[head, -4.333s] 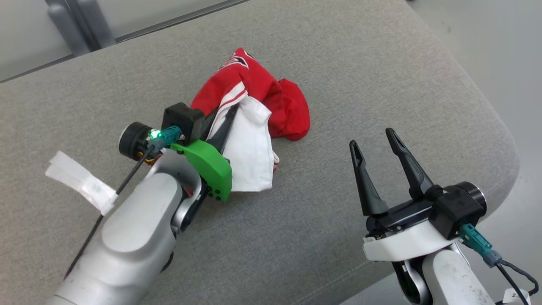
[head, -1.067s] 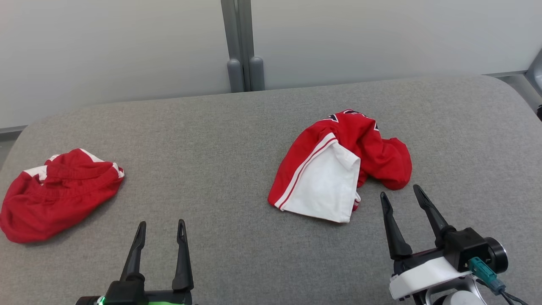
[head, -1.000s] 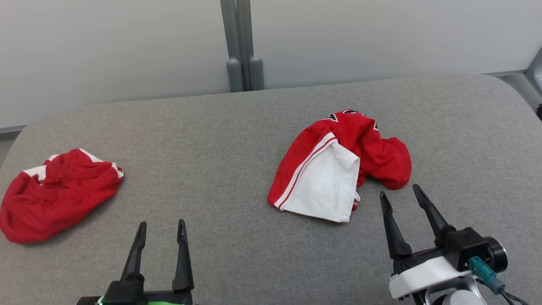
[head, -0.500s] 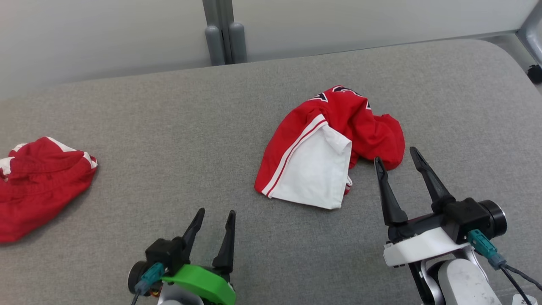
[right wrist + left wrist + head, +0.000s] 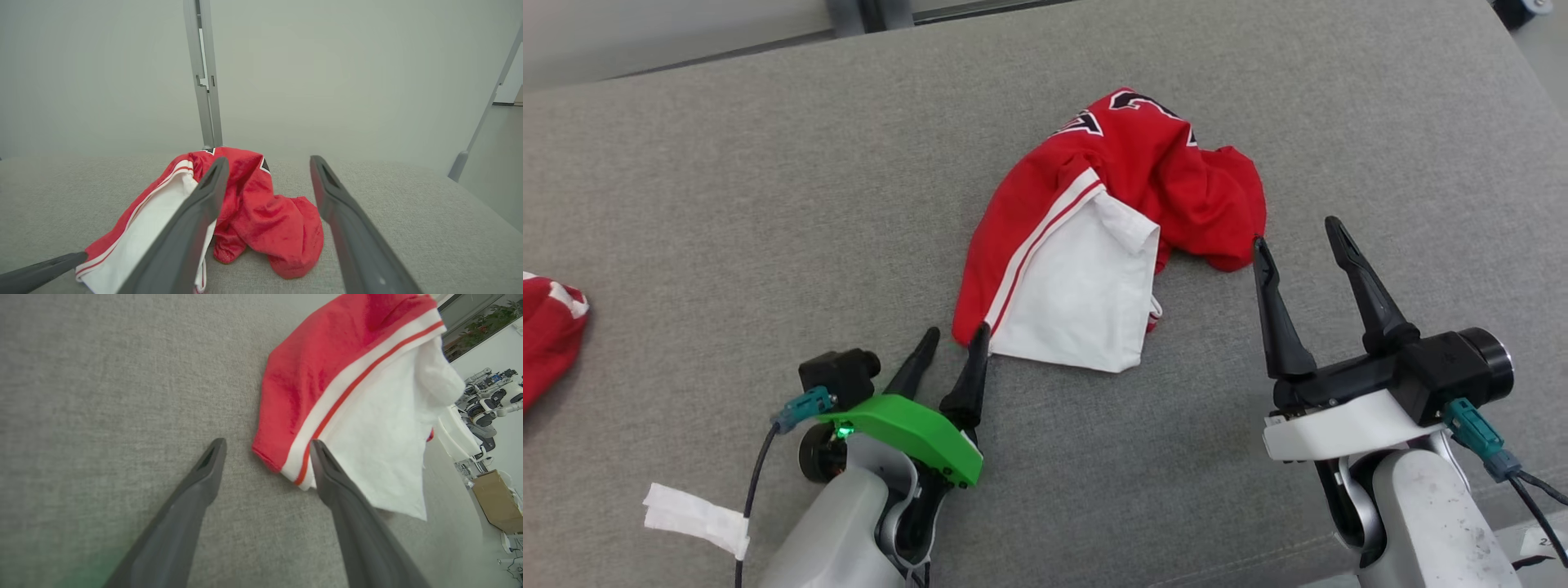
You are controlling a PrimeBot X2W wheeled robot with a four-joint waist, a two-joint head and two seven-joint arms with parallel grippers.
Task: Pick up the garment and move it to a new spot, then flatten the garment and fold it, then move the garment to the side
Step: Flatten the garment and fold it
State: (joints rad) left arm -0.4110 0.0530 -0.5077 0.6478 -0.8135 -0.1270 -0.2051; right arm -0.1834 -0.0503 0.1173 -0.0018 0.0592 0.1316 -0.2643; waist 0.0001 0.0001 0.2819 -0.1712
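A crumpled red and white garment (image 5: pixel 1127 155) lies on the grey cushioned surface (image 5: pixel 727 204), its white panel facing me. My left gripper (image 5: pixel 954 335) stands open at the garment's near left corner. In the left wrist view that red-and-white striped corner (image 5: pixel 286 457) lies between the two fingers, and the right-hand finger (image 5: pixel 327 469) overlaps the hem. My right gripper (image 5: pixel 1296 231) is open and holds nothing, just right of the garment's red bulge. The right wrist view shows the garment (image 5: pixel 261 212) low ahead and behind the left-hand finger of that gripper (image 5: pixel 268 159).
Part of a second red garment (image 5: pixel 547 335) lies at the far left edge. A white tape tag (image 5: pixel 694 514) hangs on the left arm's cable. A grey post (image 5: pixel 204 73) and a pale wall stand behind the surface, whose rounded edge falls away on the right.
The head camera has tipped down and swung right. My left gripper has reached forward and right until its open fingers straddle the garment's near corner. The right gripper stays open beside the red bulge.
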